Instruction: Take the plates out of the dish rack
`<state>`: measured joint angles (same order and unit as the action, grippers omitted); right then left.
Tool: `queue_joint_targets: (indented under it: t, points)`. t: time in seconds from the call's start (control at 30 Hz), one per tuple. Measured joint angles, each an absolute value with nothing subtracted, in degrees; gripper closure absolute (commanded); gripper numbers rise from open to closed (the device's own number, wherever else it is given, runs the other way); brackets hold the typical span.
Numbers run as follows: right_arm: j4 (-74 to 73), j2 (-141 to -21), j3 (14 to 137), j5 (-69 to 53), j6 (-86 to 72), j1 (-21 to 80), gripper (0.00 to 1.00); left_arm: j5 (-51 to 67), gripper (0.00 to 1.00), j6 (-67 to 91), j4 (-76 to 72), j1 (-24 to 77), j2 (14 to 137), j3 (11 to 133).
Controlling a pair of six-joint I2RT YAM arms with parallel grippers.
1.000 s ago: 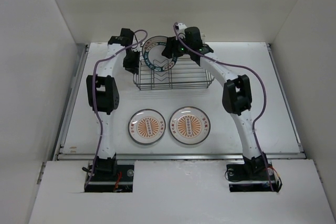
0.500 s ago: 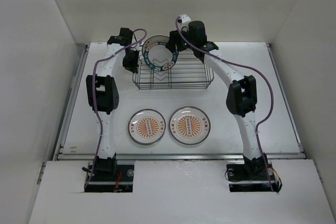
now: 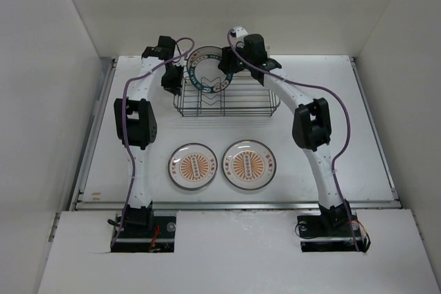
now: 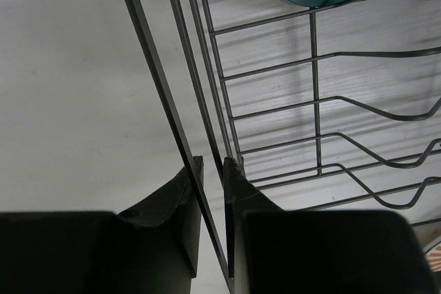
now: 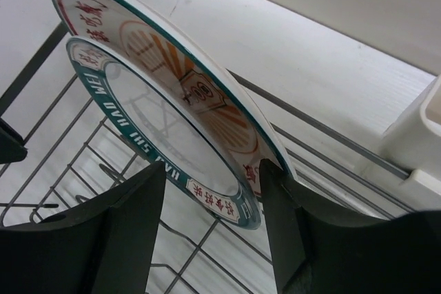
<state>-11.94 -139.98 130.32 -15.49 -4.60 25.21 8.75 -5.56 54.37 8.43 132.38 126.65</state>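
The dish rack (image 3: 241,101) stands at the back of the table. Two plates stand upright in its left part: a teal-rimmed plate (image 5: 158,135) in front and an orange sunburst plate (image 5: 172,67) right behind it; they show together in the top view (image 3: 204,72). My right gripper (image 5: 210,197) is open, its jaws on either side of the teal-rimmed plate's right rim, the right fingertip by the sunburst plate's edge. My left gripper (image 4: 213,191) is shut on the rack's left rim wire (image 4: 162,94). Two sunburst plates (image 3: 194,166) (image 3: 251,164) lie flat on the near table.
A cream plastic holder (image 5: 420,135) is clipped to the rack's edge to the right of my right gripper. The rack's upright wire dividers (image 4: 317,101) lie under the plates. White walls enclose the table on the left, the back and the right.
My right gripper drew slightly back and right, then came back to the standing plates. The left gripper, the rack and the two flat plates have not moved.
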Motion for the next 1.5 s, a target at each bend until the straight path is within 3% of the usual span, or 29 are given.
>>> queue_joint_targets:
  t: [0.17, 0.2, 0.3, 0.4, 0.5, 0.87, 1.23, 1.5]
  points:
    - [-11.9, -141.3, 130.3, -15.2, -5.0, 25.2, 0.51, 8.5, 1.00, -5.6, 54.4, 8.5, 132.4, 126.7]
    - [-11.9, -141.4, 130.3, -15.0, -5.0, 25.2, 0.63, 8.5, 1.00, -5.6, 54.4, 8.5, 132.4, 126.7]
    - [-11.9, -141.5, 130.3, -14.1, -5.0, 24.9, 0.76, 8.5, 1.00, -5.6, 54.5, 8.5, 132.4, 126.7]
    - [-11.8, -141.5, 130.2, -14.2, -4.6, 24.8, 0.80, 8.6, 1.00, -5.5, 54.5, 8.5, 132.4, 126.8]
    - [-11.1, -141.1, 129.2, -14.4, -3.8, 24.8, 0.99, 8.6, 1.00, -5.5, 54.5, 8.5, 132.4, 126.8]
    - [-11.5, -135.9, 126.1, -14.8, 0.5, 25.2, 1.00, 9.2, 1.00, -5.5, 54.5, 8.7, 132.4, 126.8]
    - [-13.1, -121.3, 123.9, -16.1, 1.7, 25.2, 1.00, 9.0, 1.00, -3.2, 54.8, 8.9, 132.4, 126.8]
    - [-22.1, -103.6, 108.4, -24.6, 1.7, 26.1, 1.00, 12.2, 1.00, 1.7, 54.8, 7.6, 132.4, 126.4]
